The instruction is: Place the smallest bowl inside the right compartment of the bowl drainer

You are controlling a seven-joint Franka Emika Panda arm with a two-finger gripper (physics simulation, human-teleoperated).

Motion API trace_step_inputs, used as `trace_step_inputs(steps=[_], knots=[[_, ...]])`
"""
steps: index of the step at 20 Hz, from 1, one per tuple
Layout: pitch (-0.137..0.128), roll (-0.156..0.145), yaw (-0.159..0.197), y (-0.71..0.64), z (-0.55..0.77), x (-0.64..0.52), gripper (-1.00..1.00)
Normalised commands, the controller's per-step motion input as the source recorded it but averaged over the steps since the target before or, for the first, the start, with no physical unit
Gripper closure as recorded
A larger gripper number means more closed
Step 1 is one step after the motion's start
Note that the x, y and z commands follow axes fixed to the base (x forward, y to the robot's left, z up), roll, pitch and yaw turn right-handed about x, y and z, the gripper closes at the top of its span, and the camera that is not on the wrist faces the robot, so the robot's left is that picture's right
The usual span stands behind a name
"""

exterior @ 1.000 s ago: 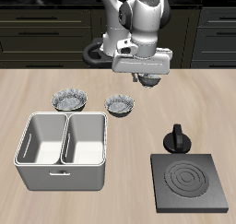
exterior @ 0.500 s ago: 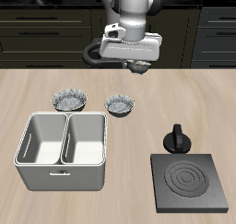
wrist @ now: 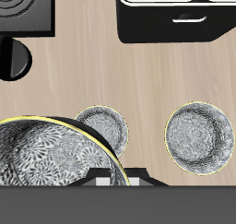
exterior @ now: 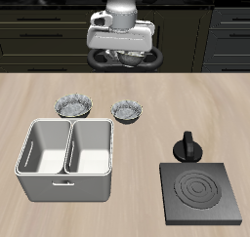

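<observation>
The gripper, holding the largest fluted bowl, hangs at the back edge of the table, while the smallest bowl sits just behind the bowl drainer.

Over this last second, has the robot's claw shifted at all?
Yes. The gripper has shifted a little to the left at the back of the table, to behind the smallest bowl, which itself has not moved.
</observation>
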Motion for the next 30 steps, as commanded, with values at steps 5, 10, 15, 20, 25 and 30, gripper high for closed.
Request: trace_step_inputs(steps=[5, 10, 15, 20, 25, 30], knots=[[0.037, 0.022, 0.023, -0.40, 0.05, 0.27, 1.00], [0.019, 0.000, 0.027, -0.26, 0.07, 0.21, 1.00], [-0.021, -0.035, 0.015, -0.43, 0.31, 0.30, 1.00], [-0.014, -0.033, 0.009, -0.42, 0.35, 0.25, 1.00], [0.001, -0.053, 0.004, -0.38, 0.17, 0.32, 1.00], [0.002, 0.009, -0.024, -0.27, 0.11, 0.38, 1.00]])
